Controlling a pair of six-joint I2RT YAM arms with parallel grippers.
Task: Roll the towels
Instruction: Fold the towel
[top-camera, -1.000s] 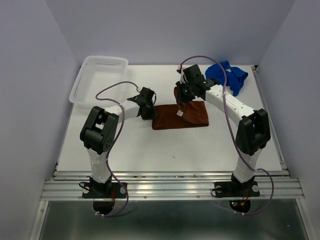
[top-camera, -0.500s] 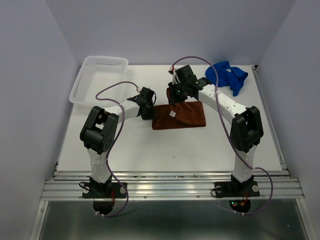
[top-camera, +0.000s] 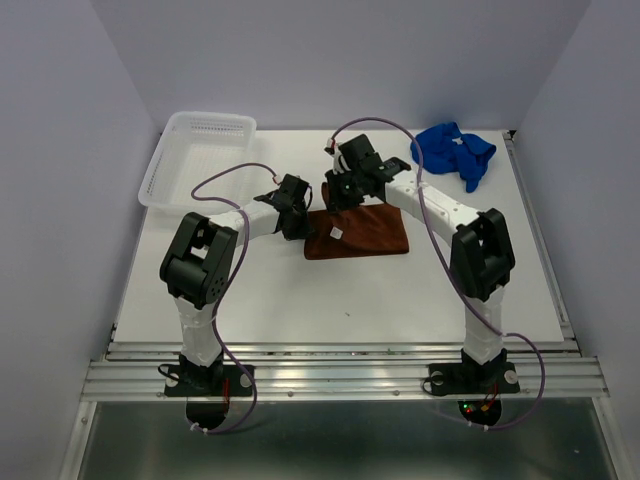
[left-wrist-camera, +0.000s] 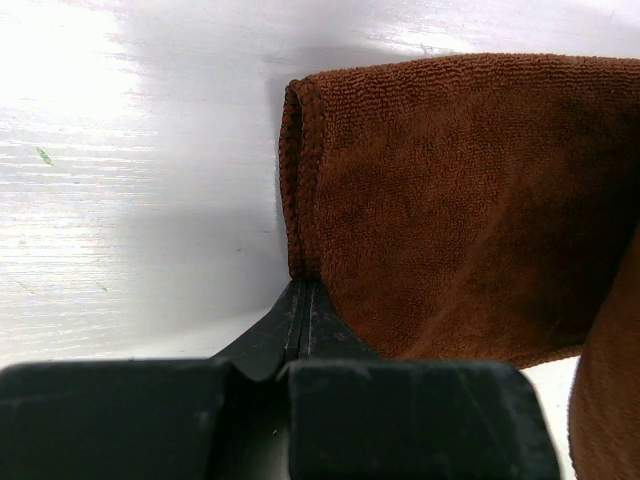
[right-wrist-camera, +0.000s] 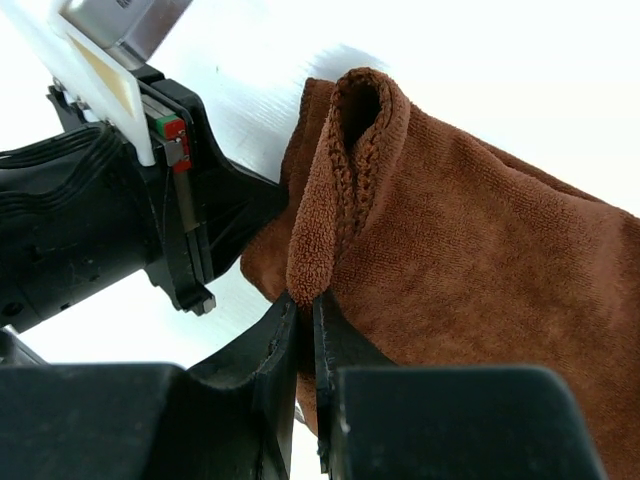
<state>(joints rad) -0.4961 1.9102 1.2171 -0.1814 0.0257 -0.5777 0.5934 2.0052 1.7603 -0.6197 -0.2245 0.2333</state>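
Pale lavender walls (top-camera: 350, 60) are closing in a white table (top-camera: 300, 300) on three sides. The left arm (top-camera: 205, 265) and the right arm (top-camera: 480, 260) are both reaching in toward the table's middle. A white mesh basket (top-camera: 212, 120) is sitting at the far left corner, well apart from the cloth. The rust-brown towel (top-camera: 365, 232) is lying folded and flat near the table's centre, between the two wrists, long side running left to right. The royal blue towel (top-camera: 452, 150) is lying bunched at the far right, beside the back wall, untouched. The right gripper (right-wrist-camera: 303, 300) is clamping a raised fold at the brown towel's far-left end, the looped hem standing up above the jaws while the rest of the cloth is trailing down to the table. The left gripper (left-wrist-camera: 301, 290) is resting at the towel's left edge, jaws pressed fully together with the tips touching the hemmed corner; whether any cloth is caught between them, cannot tell. Its black body is showing just beside the lifted fold in the right wrist view. A small white tag (top-camera: 336, 233) is showing on the towel's upper face, near its left end.
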